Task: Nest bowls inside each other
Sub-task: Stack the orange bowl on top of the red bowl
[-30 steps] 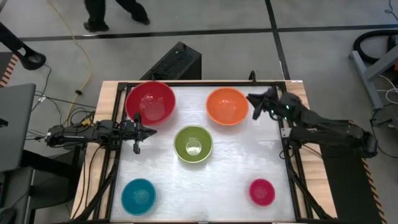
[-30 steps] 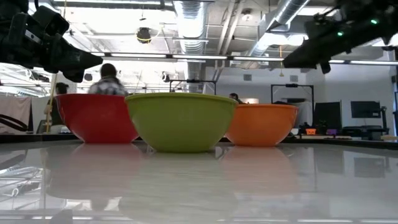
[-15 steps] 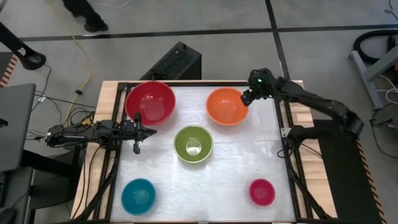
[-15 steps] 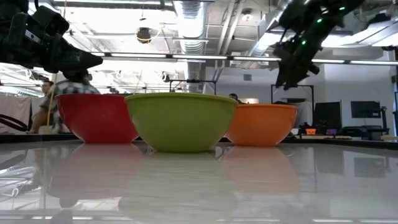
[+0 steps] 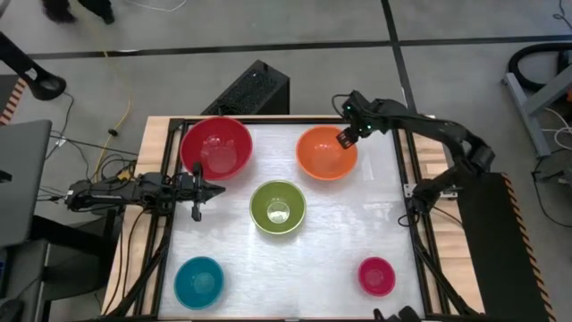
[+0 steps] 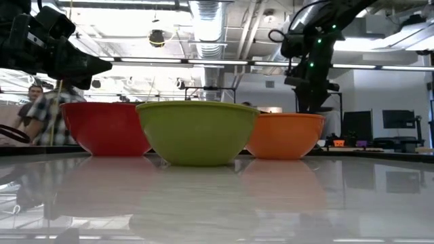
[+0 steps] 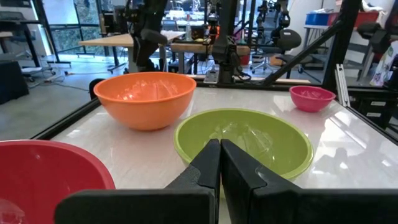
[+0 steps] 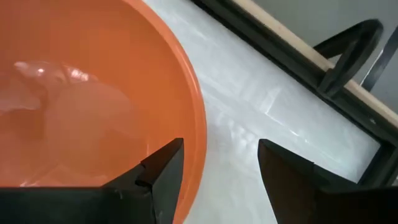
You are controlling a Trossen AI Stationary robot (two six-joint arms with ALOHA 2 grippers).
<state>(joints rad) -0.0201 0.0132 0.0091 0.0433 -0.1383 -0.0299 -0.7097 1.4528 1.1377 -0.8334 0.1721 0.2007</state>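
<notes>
Five bowls stand on their bases on the white table: red (image 5: pixel 215 148) far left, orange (image 5: pixel 326 153) far right, lime green (image 5: pixel 278 207) in the middle, teal (image 5: pixel 198 282) near left, magenta pink (image 5: pixel 376 275) near right. My right gripper (image 8: pixel 217 168) is open and points steeply down over the orange bowl's far-right rim (image 8: pixel 200 134), one finger over the bowl's inside and one over the table outside. It hovers just above the rim (image 6: pixel 308 108) without touching. My left gripper (image 5: pixel 213 189) waits shut and level at the table's left edge, near the red bowl.
A black frame rail (image 5: pixel 407 161) runs around the table. The green bowl (image 7: pixel 245 140) stands just ahead of my left gripper. Bare table lies between the green bowl and the magenta bowl (image 7: pixel 311 98). A person (image 6: pixel 37 112) stands in the room behind the table.
My right gripper has swung from the table's right edge toward the far side and left, over the orange bowl's rim. It has tipped from nearly level to steeply downward. The bowls have stayed in place.
</notes>
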